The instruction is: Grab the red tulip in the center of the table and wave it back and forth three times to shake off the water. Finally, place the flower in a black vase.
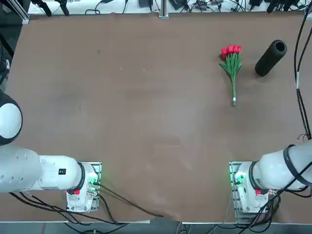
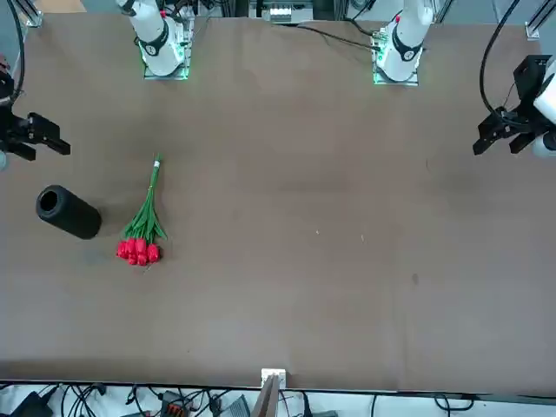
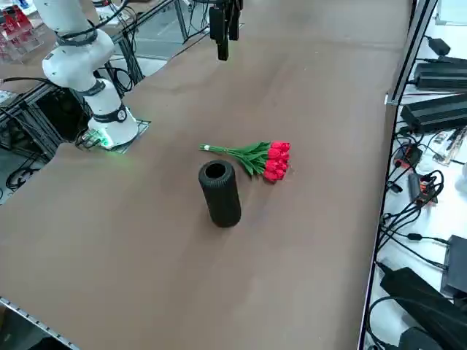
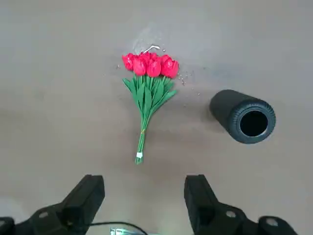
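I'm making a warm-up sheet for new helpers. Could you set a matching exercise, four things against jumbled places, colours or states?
1. Tulip heads
2. Leaves
3. Vase
4. Right end effector

A. Upright on the table
B. Open, above the table, holding nothing
C. Red
D. Green

Right pairs: 1-C, 2-D, 3-A, 4-B

The bunch of tulips (image 4: 149,83) has vivid red heads, green leaves and green stems banded in white near the ends. The cylindrical tube vase (image 3: 220,195) is plain black. The broad flat tabletop (image 1: 141,112) is matte brown, with small pale specks. The arm's two-finger right gripper (image 4: 144,196) is black.
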`<action>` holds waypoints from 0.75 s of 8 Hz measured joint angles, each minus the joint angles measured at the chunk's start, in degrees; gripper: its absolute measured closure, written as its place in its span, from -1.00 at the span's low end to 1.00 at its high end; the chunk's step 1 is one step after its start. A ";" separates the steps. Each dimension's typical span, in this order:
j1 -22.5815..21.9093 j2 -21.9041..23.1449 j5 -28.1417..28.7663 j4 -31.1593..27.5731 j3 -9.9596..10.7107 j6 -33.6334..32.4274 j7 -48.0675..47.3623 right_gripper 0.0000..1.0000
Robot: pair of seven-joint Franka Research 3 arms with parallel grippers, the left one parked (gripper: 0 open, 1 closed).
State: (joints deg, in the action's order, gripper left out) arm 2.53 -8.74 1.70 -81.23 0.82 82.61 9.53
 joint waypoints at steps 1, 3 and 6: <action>0.00 -0.67 0.00 -0.02 0.00 -0.92 -0.22 -1.00; 0.01 -1.70 -0.01 -0.07 0.01 -3.46 -1.62 -1.00; -0.05 -1.95 -0.02 -0.06 -0.02 -3.78 -5.34 -1.00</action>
State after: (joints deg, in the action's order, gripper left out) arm 2.48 -10.70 1.69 -81.29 0.80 78.83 4.19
